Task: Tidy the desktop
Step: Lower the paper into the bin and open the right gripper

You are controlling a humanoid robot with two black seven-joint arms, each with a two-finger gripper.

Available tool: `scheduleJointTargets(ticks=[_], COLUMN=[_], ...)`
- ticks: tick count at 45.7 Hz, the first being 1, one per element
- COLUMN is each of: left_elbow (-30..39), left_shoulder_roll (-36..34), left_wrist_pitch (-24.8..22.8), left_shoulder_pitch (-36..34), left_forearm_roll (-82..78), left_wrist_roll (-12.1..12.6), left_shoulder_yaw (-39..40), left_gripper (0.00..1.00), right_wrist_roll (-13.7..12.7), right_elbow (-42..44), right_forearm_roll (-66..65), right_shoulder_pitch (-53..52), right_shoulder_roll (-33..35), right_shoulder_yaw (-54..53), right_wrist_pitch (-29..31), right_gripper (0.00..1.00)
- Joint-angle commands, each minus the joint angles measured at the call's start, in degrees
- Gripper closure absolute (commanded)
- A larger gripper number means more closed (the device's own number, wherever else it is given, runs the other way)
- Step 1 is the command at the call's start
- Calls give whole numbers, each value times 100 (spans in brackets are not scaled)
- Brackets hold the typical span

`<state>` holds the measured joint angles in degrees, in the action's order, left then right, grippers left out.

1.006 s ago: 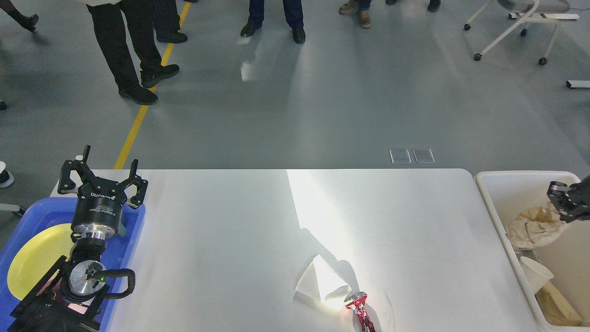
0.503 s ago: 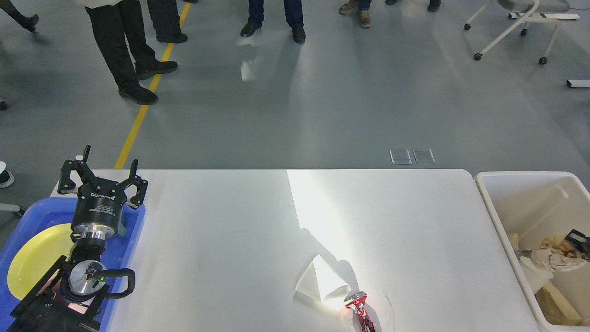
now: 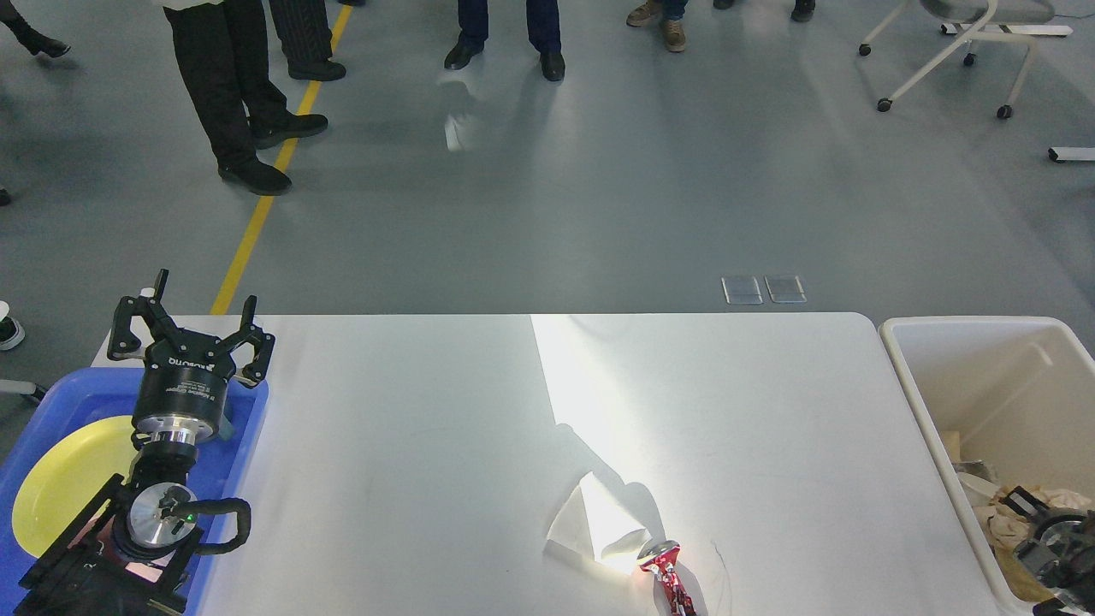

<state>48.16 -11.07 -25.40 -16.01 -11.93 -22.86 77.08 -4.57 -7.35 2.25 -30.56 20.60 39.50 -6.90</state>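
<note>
The desktop (image 3: pixel 428 411) is a wide white tabletop. Near its front edge lie a white folded paper piece (image 3: pixel 594 522) and, just right of it, a crushed red can (image 3: pixel 669 577). My left gripper (image 3: pixel 192 323) stands open above the far left corner, over the blue tray, with nothing between its fingers. My right gripper (image 3: pixel 1048 535) is low inside the cream-white bin (image 3: pixel 907 376) at the bottom right. It touches crumpled beige paper (image 3: pixel 997 516). It looks dark and partly cut off, so its fingers cannot be told apart.
A blue tray (image 3: pixel 248 428) holding a yellow plate (image 3: pixel 60 488) sits at the left end of the table. Beyond the far edge, people's legs (image 3: pixel 231 94) stand on the grey floor and a wheeled chair (image 3: pixel 949 51) is at the upper right.
My right gripper has dropped from the bin's upper right edge down toward the bottom right corner, and the crumpled paper went down with it. The left arm has not moved.
</note>
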Motion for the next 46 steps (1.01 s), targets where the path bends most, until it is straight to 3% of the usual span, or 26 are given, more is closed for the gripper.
scheduleJointTargets(ticks=[1,17,18,21,24,37,46], left_elbow=[0,0,0,0,0,0,0], left_shoulder_roll=[0,0,0,0,0,0,0], left_wrist_pitch=[0,0,0,0,0,0,0], left_shoulder_pitch=[-7,2,2,2,2,2,2], left_forearm_roll=[-2,-2,7,-2,7,-2,-2], left_wrist_roll=[1,1,1,1,1,1,1], left_shoulder_yaw=[0,0,0,0,0,0,0], left_gripper=[4,4,4,4,4,4,4], right_wrist_roll=[-9,-17,-17,-9,-9,27,27], right_elbow=[6,14,14,14,6,-91,-319], right_forearm_roll=[-5,-5,-5,3,3,-40,-137], right_shoulder_pitch=[15,164,164,164,173,155,-108], right_shoulder_roll=[-100,-91,-91,-64,-82,-38,76], right_shoulder_yaw=[-30,-30,-30,-30,-22,-13,5], right_wrist_pitch=[-22,-65,-109,-398,-785,-988,-778], right_gripper=[100,100,90,38,2,0,0])
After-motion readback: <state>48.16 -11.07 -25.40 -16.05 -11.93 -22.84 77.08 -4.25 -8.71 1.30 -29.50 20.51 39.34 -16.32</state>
